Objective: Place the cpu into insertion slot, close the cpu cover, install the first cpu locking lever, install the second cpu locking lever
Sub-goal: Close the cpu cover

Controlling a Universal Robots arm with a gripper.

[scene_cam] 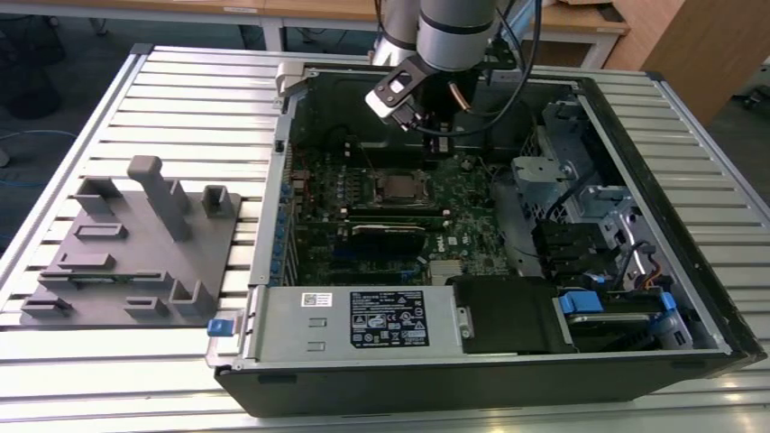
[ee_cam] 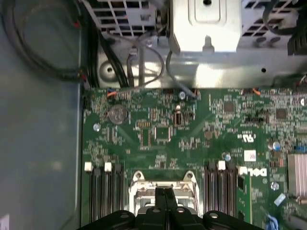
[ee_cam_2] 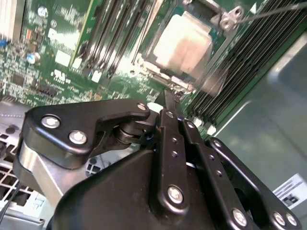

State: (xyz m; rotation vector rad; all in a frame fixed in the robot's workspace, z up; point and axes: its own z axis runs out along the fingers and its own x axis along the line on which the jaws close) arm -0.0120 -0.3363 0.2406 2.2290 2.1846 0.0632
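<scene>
Progress looks partial from my console. In the second wrist view the cpu (ee_cam_2: 184, 43) shows its pale metal top seated in its socket, so I judge the placing step done. In the exterior view the insertion slot (scene_cam: 398, 187) lies near the middle of the green board, at about seven o'clock from the gripper (scene_cam: 434, 135), which hangs above the board inside the computer case (scene_cam: 710, 325).

In both wrist views the fingers (ee_cam_2: 165, 129) are pressed together with nothing between them. Their tips sit just over one edge of the socket.

The cpu cover (ee_cam: 144, 190) reads as a silvery frame around the chip and seems to lie down over it. I cannot tell whether it is fully closed. Nor can I make out either locking lever well enough to call it latched, so I count the cover and both levers as unconfirmed work.

As for writing, at six o'clock from the slot in the exterior view the power supply carries a large black-and-white label (scene_cam: 388, 318). A small white sticker (scene_cam: 316, 299) sits at that label's ten o'clock. White lettering (ee_cam: 253, 171) is printed on the board beside the memory slots (ee_cam: 103, 191). A corner of another label (ee_cam_2: 292, 189) shows on the case wall. I leave all of that print unread.

A grey fixture (scene_cam: 132, 244) stands on the slatted table (scene_cam: 180, 90) at nine o'clock from the case.
</scene>
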